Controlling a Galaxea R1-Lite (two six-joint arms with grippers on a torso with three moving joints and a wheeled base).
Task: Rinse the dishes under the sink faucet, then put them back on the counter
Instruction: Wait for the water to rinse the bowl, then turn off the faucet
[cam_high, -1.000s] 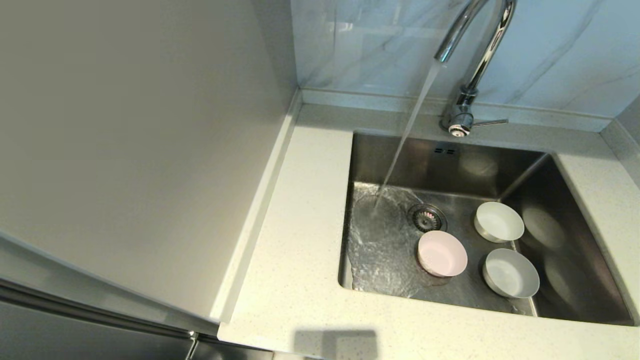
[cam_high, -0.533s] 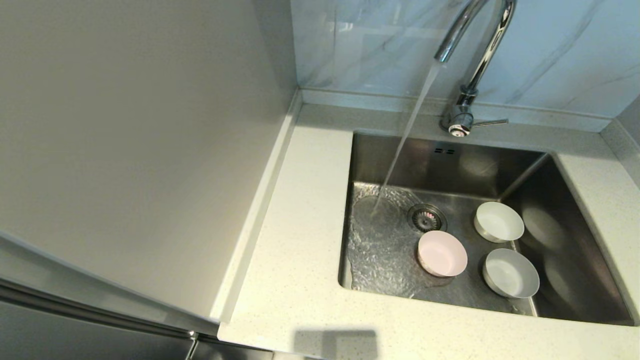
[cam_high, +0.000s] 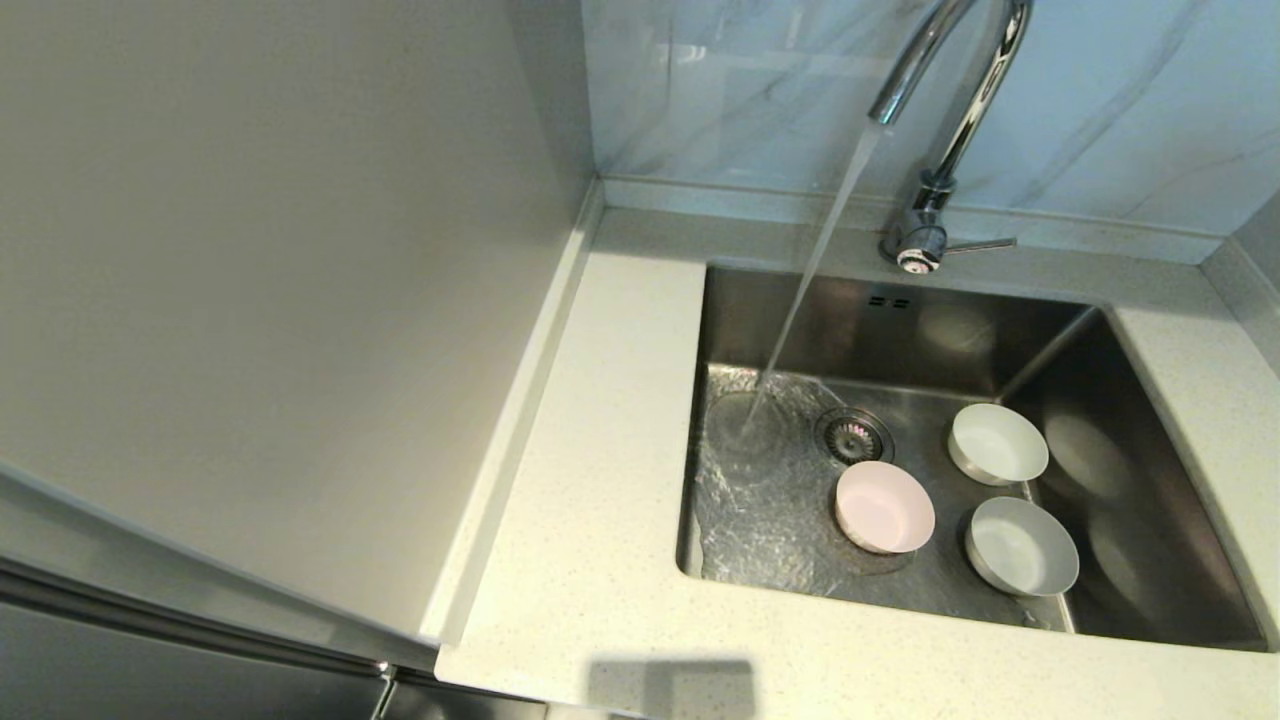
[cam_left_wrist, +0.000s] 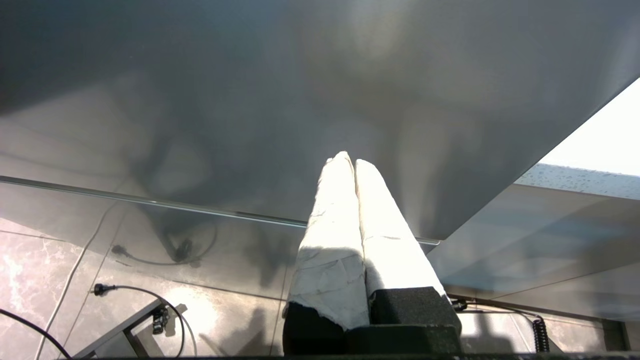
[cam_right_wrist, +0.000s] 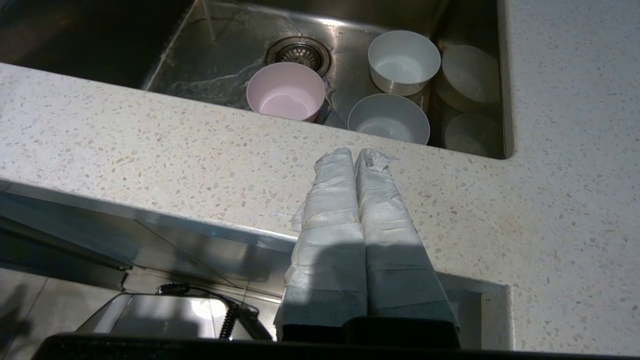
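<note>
In the steel sink, three bowls, pink, white and grey-white, sit beside the tap's running stream, none under it; rinsing looks not yet begun. The right pincer, pressed together and empty, hovers over the surface and must spread to lift one. The left pincer, likewise closed, hangs below.

Three small bowls sit upright on the sink floor: the pink bowl just beside the drain, the white bowl behind the grey bowl toward the right wall. The chrome faucet runs, its stream landing left of the drain. The speckled tabletop surrounds the basin.
</note>
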